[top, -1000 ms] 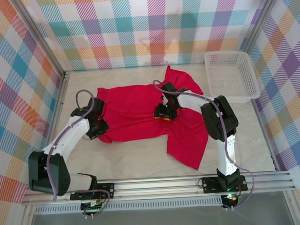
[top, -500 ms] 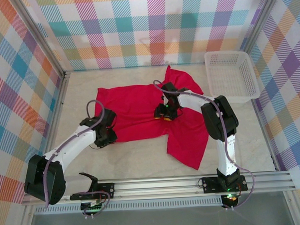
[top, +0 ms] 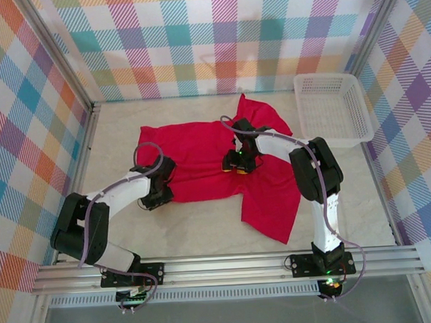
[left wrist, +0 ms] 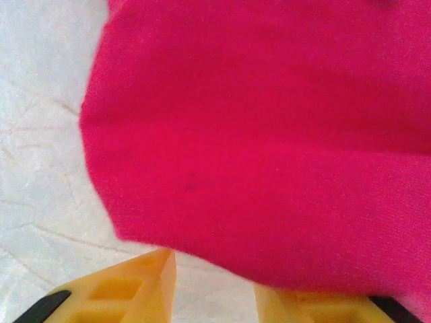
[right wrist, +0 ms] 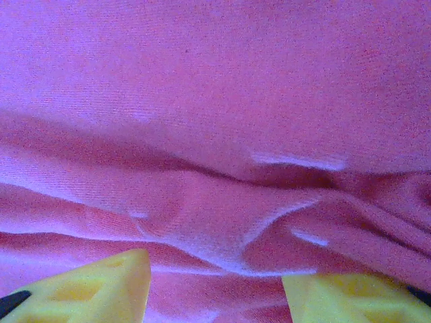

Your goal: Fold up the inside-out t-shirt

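Observation:
The red t-shirt [top: 194, 155] lies spread on the table, one sleeve toward the back and one toward the front right. My left gripper [top: 161, 187] sits at the shirt's lower left corner. In the left wrist view its yellow fingers [left wrist: 145, 282] stand apart with bare table between them, and the t-shirt's [left wrist: 269, 155] edge drapes over the right one; the left gripper [left wrist: 212, 272] is open. My right gripper [top: 238, 164] rests on the shirt's middle. In the right wrist view the right gripper [right wrist: 215, 269] is open, its fingers apart over a wrinkled fold of the t-shirt [right wrist: 215, 101].
A white mesh basket [top: 333, 110] stands at the back right corner. Plaid walls close in the back and both sides. An aluminium rail [top: 227, 265] runs along the near edge. Bare table [top: 197, 230] lies in front of the shirt.
My left arm swung right along the shirt's lower left edge, and the cloth's left corner came inward with it. Its jaws have spread wider. The right arm has not moved.

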Robot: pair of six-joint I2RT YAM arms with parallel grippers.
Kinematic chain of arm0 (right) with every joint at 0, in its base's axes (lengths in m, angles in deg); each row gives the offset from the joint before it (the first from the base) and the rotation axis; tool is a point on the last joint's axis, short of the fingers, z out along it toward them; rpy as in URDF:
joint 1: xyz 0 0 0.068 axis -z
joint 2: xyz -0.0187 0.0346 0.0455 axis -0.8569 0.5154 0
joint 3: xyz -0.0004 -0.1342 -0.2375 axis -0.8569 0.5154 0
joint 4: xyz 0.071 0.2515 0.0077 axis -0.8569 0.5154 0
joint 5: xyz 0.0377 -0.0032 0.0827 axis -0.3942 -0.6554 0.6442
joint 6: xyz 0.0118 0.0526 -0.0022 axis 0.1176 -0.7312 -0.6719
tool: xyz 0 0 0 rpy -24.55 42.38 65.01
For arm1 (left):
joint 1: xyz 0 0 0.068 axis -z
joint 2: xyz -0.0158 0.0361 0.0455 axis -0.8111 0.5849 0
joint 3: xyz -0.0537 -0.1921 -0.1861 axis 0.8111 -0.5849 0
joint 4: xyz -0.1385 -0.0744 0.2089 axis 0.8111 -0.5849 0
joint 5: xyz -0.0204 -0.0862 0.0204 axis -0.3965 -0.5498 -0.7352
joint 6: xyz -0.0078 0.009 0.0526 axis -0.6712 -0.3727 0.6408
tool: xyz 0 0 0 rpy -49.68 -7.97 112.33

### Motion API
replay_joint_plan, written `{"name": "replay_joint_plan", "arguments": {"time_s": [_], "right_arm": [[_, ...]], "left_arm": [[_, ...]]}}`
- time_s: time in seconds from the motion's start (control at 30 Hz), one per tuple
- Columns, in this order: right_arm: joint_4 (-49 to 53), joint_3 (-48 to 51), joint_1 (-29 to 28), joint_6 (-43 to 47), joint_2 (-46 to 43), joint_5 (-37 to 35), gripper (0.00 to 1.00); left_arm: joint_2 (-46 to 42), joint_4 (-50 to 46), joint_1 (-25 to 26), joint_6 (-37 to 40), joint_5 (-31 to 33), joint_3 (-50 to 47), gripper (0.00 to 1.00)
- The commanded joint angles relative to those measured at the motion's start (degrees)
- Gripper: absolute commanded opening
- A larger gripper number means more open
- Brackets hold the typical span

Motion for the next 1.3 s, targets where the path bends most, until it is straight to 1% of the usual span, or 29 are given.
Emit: {"name": "replay_joint_plan", "arguments": {"time_s": [0.0, 0.13, 0.23, 0.27, 0.37, 0.4, 0.47, 0.57, 0.73, 0.83, 0.93, 1.03, 1.13, 1.27], "right_arm": [[3.58, 1.41, 0.34, 0.8, -0.52, -0.77, 0.56], [3.4, 1.22, 0.4, 0.77, -0.08, -0.27, 0.56], [3.72, 0.8, 0.34, 1.12, 0.16, -0.4, 0.55], [3.92, 0.65, 0.34, 1.24, 0.28, -0.57, 0.54], [4.47, 0.38, 0.38, 1.53, 0.46, -1.46, 0.47], [4.79, 0.42, 0.42, 1.63, 0.46, -1.86, 0.44], [5.57, 0.42, 0.67, 1.77, 0.47, -2.91, 0.41], [6.34, 1.0, 1.28, 2.05, 0.46, -3.81, 0.38], [6.81, 2.27, 2.83, 2.38, 0.04, -4.49, 0.36], [7.17, 2.35, 3.39, 2.69, -0.12, -4.84, 0.36], [7.57, 2.17, 3.59, 3.09, -0.46, -4.66, 0.36], [7.84, 2.1, 3.59, 3.43, -0.99, -4.19, 0.36], [7.62, 2.28, 3.6, 3.8, -1.64, -3.02, 0.36], [7.31, 2.16, 3.59, 3.62, -2.48, -1.91, 0.37]], "left_arm": [[1.65, 0.84, 0.38, 1.13, 2.27, 2.11, 0.36], [2.24, 0.52, 0.38, 1.76, 3.17, 3.01, 0.35], [2.57, -0.85, 0.38, 2.68, 5.1, 3.87, 0.28], [2.76, -1.55, 0.31, 3.15, 5.76, 4.19, 0.23], [2.46, -4.89, 0.05, 4.55, 7.95, 5.41, 0.04], [1.77, -6.41, -0.04, 4.95, 8.85, 5.7, 0.0], [-0.3, -9.35, -0.26, 5.74, 10.66, 6.06, 0.0], [-5.29, -13.19, -1.38, 6.37, 12.37, 5.64, 0.0], [-13.9, -17.32, -3.93, 5.0, 12.25, 3.79, 0.0], [-17.85, -17.14, -5.27, 3.85, 12.45, 1.27, 0.0], [-19.43, -16.46, -5.69, 3.27, 11.56, 0.13, 0.0], [-19.81, -14.84, -5.69, 3.1, 9.28, -0.96, 0.0], [-21.29, -10.5, -5.59, 3.95, 4.37, -3.67, 0.0], [-21.48, -5.52, -5.43, 4.64, 0.21, -4.07, 0.0]]}}
